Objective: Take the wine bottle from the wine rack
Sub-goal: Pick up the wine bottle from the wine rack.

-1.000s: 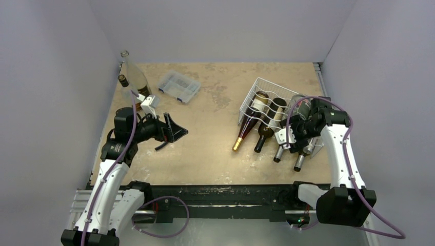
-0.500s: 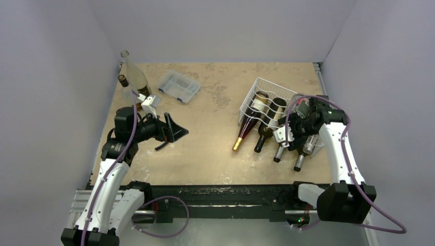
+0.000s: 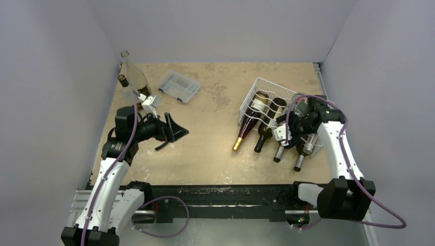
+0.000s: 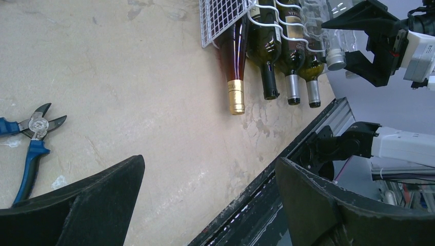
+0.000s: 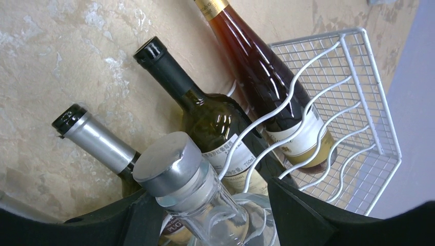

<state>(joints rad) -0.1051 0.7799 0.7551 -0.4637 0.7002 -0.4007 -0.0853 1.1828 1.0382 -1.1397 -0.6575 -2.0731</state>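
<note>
The white wire wine rack (image 3: 255, 91) lies at the right of the table, also in the right wrist view (image 5: 359, 102). It holds an amber bottle with a gold cap (image 3: 245, 130), a dark bottle (image 3: 264, 134) and two silver-necked bottles (image 3: 279, 152). A clear glass bottle with a silver cap (image 5: 172, 164) lies on top at the rack's right side. My right gripper (image 5: 208, 197) is open, its jaws standing on either side of that clear bottle's neck; it shows from above (image 3: 296, 134). My left gripper (image 4: 209, 161) is open and empty above the left of the table (image 3: 174, 128).
A clear plastic compartment box (image 3: 179, 86) sits at the back left. Two upright bottles (image 3: 134, 77) stand in the back left corner. Blue-handled pliers (image 4: 28, 138) lie on the table under the left arm. Grey walls close in on three sides.
My right gripper has moved a little farther along the clear bottle's neck toward the rack. The bottles and the left arm have not moved.
</note>
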